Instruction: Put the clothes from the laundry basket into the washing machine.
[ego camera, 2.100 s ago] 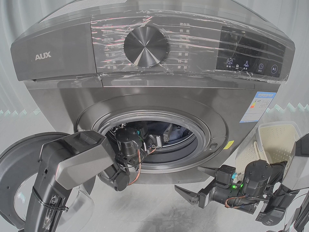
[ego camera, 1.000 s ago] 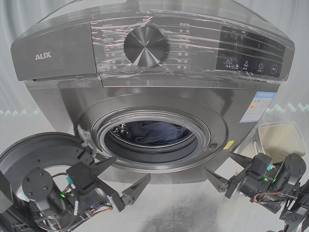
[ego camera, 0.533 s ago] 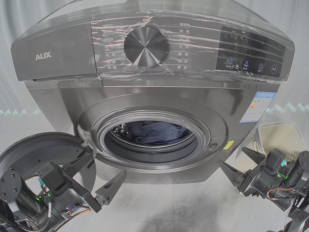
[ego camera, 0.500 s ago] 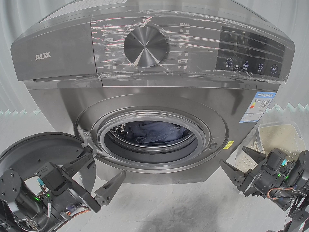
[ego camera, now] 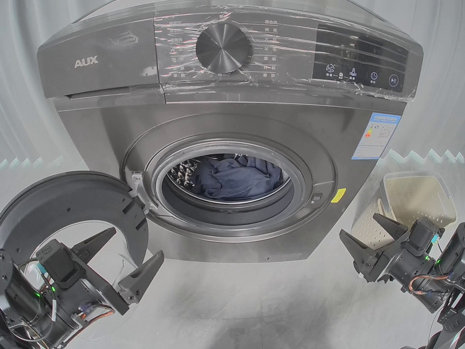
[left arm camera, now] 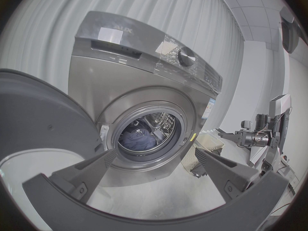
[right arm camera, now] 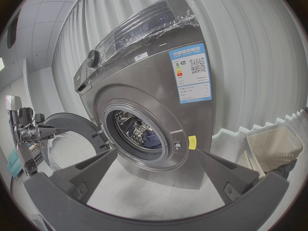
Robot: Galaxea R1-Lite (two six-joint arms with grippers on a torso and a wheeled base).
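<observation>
The grey washing machine (ego camera: 232,107) stands with its round door (ego camera: 63,195) swung open to the left. Dark navy clothes (ego camera: 235,178) lie in the drum, and also appear as navy clothes (left arm camera: 136,140) and navy clothes (right arm camera: 150,139) in the wrist views. The cream laundry basket (ego camera: 421,197) stands on the floor at the machine's right, its perforated inner walls bare. My left gripper (ego camera: 138,240) hangs open low in front of the door, holding nothing. My right gripper (ego camera: 357,223) is open beside the basket, also holding nothing.
Pale floor (ego camera: 252,296) spreads in front of the machine between the two arms. White curtains (ego camera: 29,98) hang behind and beside it. The open door takes up the space at the lower left.
My left arm has come out of the drum, leaving the navy clothes inside, and risen, moving out to the lower left of the view. The right gripper drew back toward the basket. The head camera has pulled back.
</observation>
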